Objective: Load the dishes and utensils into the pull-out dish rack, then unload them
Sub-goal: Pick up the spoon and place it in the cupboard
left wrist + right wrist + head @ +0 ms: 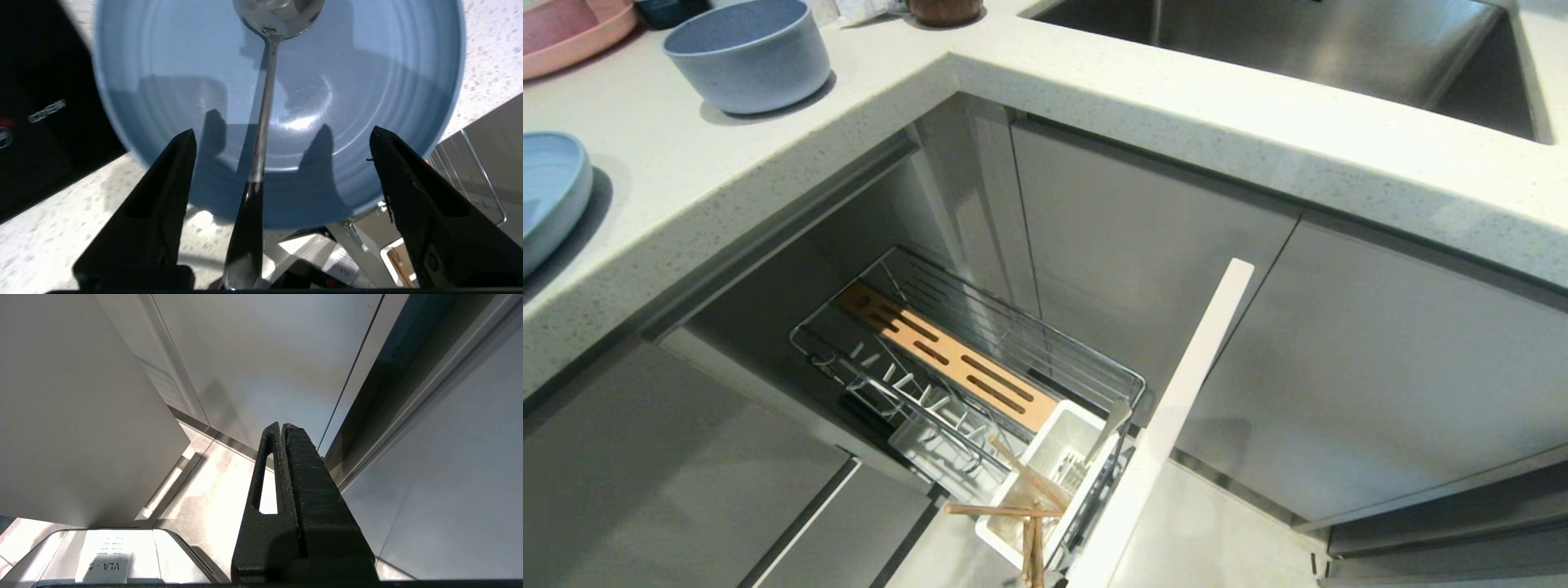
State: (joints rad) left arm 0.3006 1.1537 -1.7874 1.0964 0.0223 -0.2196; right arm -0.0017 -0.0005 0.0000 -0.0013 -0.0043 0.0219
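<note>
- Spoon (263, 118): slim, long-handled, polished silver metal. It lies with its bowl end on the light-blue plate (163, 81) and its handle running back over the plate rim, between the jaws of the left gripper (282, 141). Judged stiff, light and slippery; a grip across the narrow handle near mid-length should resist rolling best.
- Left gripper: jaws stand wide, one on each side of the handle, neither visibly touching it. The spoon is not held.
- Plate: wide, shallow, matte, with faint concentric rings; it sits on the speckled white counter (1094, 90) near the edge. Judged rigid and possibly breakable; take hold at the rim.
- Bowl (745, 53): round, matte light-blue, upright on the counter, apart from the plate.
- Pull-out dish rack (968, 359): chrome wire basket, slotted wooden strip, upright prongs, drawn out below the counter. No dishes stand in it.
- White utensil cup (1058, 465): holds the wooden chopsticks (1029, 506), splayed, and a metal utensil, probably the fork (1107, 433).
- Right gripper (284, 428): jaws pressed together, empty, parked low near the cabinet fronts.
</note>
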